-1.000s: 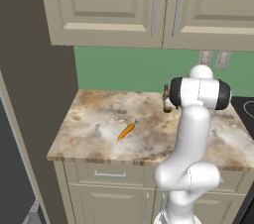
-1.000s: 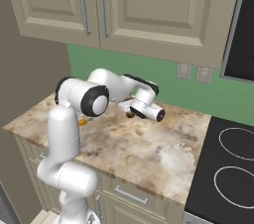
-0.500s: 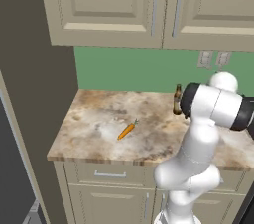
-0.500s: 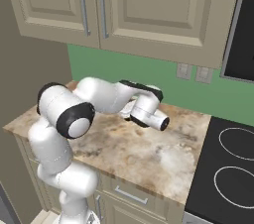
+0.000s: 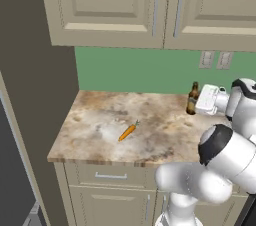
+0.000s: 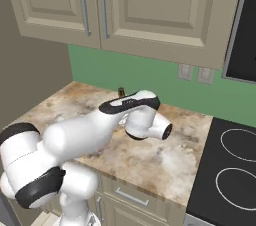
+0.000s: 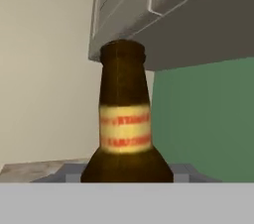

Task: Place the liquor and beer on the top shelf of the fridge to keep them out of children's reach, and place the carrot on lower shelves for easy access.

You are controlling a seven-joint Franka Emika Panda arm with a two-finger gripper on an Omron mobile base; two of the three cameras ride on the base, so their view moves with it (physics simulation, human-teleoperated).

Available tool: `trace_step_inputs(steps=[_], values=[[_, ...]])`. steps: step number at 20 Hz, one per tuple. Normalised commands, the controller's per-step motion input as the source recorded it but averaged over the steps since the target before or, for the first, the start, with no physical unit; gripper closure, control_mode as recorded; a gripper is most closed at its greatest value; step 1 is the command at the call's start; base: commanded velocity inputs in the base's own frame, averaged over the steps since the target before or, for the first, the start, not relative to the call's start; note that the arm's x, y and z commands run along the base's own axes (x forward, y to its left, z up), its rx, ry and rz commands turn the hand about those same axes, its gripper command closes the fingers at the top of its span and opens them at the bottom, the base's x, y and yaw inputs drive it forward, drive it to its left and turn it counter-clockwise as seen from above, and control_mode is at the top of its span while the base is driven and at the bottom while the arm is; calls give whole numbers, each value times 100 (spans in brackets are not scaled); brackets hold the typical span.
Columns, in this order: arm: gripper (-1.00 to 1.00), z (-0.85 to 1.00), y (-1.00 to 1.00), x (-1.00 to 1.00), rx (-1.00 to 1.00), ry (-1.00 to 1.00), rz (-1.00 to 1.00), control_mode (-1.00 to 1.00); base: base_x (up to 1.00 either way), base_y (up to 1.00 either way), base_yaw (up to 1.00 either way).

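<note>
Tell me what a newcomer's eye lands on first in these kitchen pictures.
The big white arm dominates, folded low over the marbled counter with its hand reaching toward the green back wall. Right at that hand stands the beer, an upright dark brown bottle near the wall; the hand view shows its neck and yellowish label up close. A lone orange carrot lies flat near the counter's middle, well apart from the bottle.

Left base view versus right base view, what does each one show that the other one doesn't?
Left base view alone: the carrot lying on the counter, the beer bottle's body and label beside the white hand, and the tall dark panel at left. Right base view alone: the stove burners at right. Both: the marble counter, green wall, beige upper cabinets, wall outlets and the white arm.
</note>
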Motion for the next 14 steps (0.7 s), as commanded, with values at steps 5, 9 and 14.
trace_step_inputs(steps=[5, 9, 14], values=[[100, 63, 13, -100, -10, 0, 0, -100, 0, 0, 0], [100, 45, 33, -100, -9, 1, -2, -100, 0, 0, 0], [100, 14, 35, -99, 0, 3, -20, -100, 0, 0, 0]])
